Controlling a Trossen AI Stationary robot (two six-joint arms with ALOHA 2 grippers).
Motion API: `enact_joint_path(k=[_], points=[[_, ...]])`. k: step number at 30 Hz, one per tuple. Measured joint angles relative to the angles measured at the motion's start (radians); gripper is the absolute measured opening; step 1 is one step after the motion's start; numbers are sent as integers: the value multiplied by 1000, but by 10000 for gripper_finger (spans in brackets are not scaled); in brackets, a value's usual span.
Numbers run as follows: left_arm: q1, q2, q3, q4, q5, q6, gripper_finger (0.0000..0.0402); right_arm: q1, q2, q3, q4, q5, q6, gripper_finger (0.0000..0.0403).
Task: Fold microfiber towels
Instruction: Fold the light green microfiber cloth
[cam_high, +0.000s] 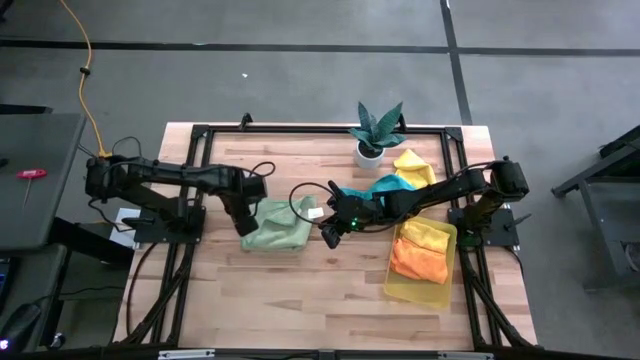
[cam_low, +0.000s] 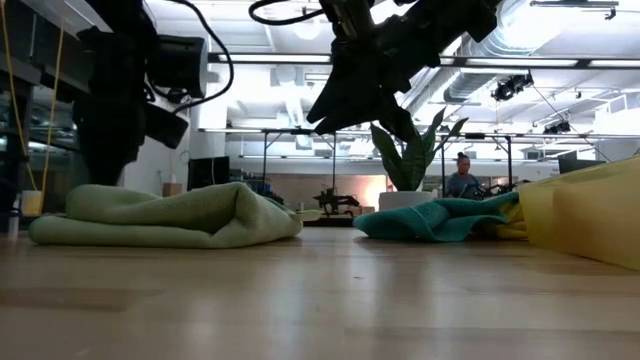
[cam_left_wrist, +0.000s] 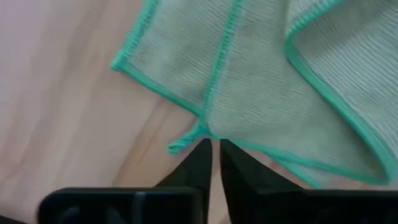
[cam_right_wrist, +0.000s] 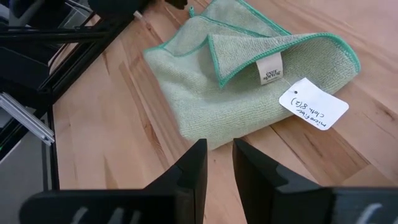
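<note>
1. pale green towel (cam_high: 277, 228) lies folded over on the wooden table (cam_high: 230, 300), left of centre. the fold is loose: in the right wrist view one flap lies back across the body with its sewn label and a white paper tag (cam_right_wrist: 313, 103) exposed. risk: the layers are not aligned, so any nudge could spring the flap open.
2. left gripper (cam_high: 247, 224) stands at the towel's left edge. in the left wrist view its fingers are nearly together, a narrow slit between them, tips right at a teal-stitched corner, with no cloth visibly pinched. risk: if the arm pulls away while a thread of hem is caught, the corner would drag and undo the fold.
3. right gripper (cam_high: 330, 235) hovers just beside the towel's right edge, raised off the table in the low view. its fingers stand slightly apart and hold nothing. risk: a descent here could land on the paper tag and not the cloth, giving a weak grip or none.
4. teal towel (cam_high: 370, 188) lies bunched under the right arm, near the plant (cam_high: 376, 130). risk: the arm's sweep may snag it.
5. yellow towel (cam_high: 413, 165) and the orange towel in the yellow tray (cam_high: 415, 290) sit at far right, clear of both grippers.
</note>
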Motion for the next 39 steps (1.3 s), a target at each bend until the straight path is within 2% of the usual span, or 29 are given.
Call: enact_joint_path(k=[4,7,11,14,17,22,28,32,39], points=[[32,19,26,-49,63,70,77,0,0,0,0,0,0,69],[48,52,79,-104,68,154,124,0,0,0,0,0,0,69],[56,104,117,-124,66,425,177,0,0,0,0,0,1,69],[51,144,92,-137,61,642,197,0,0,0,1,0,2,69],[45,178,51,-136,8,731,200,3,0,0,0,0,7,69],[46,192,8,-54,-68,755,191,7,0,0,1,9,23,69],[40,183,-6,7,-64,754,173,7,0,0,0,11,21,69],[27,183,-6,33,-3,731,165,7,0,0,0,13,19,69],[18,180,-18,63,-26,716,148,7,0,0,0,15,19,69]])
